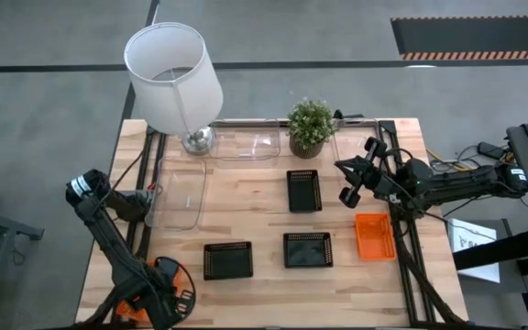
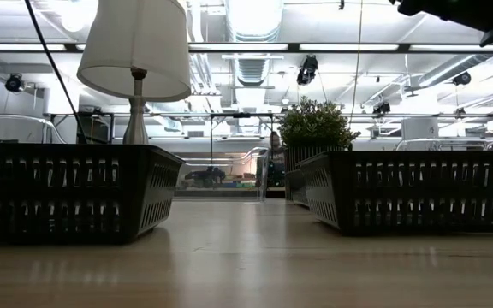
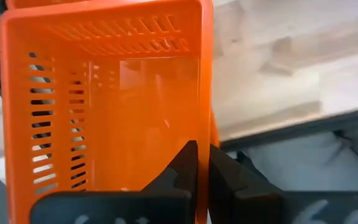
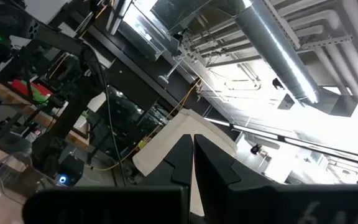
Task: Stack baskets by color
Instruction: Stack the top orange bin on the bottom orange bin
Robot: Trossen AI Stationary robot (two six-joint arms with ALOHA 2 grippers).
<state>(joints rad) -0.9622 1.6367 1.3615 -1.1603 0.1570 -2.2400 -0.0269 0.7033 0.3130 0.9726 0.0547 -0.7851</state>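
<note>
We note three black baskets (image 1: 303, 191) mid-table, perforated and shallow, clear ones at the back by the lamp (image 1: 172, 78), one orange basket (image 1: 374, 236) at the right edge. Right gripper (image 1: 348, 181) closed, empty, raised just behind it. Left gripper (image 3: 201, 163), closed, overlaps a second orange basket (image 3: 104, 106); grip uncertain

A white lamp (image 1: 172, 78) and potted plant (image 1: 310, 126) stand along the table's (image 1: 264, 280) far edge.

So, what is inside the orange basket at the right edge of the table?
Nothing shows inside the orange basket: from above, only its own orange floor is visible. What lies under it is covered, so that cannot be seen.
</note>
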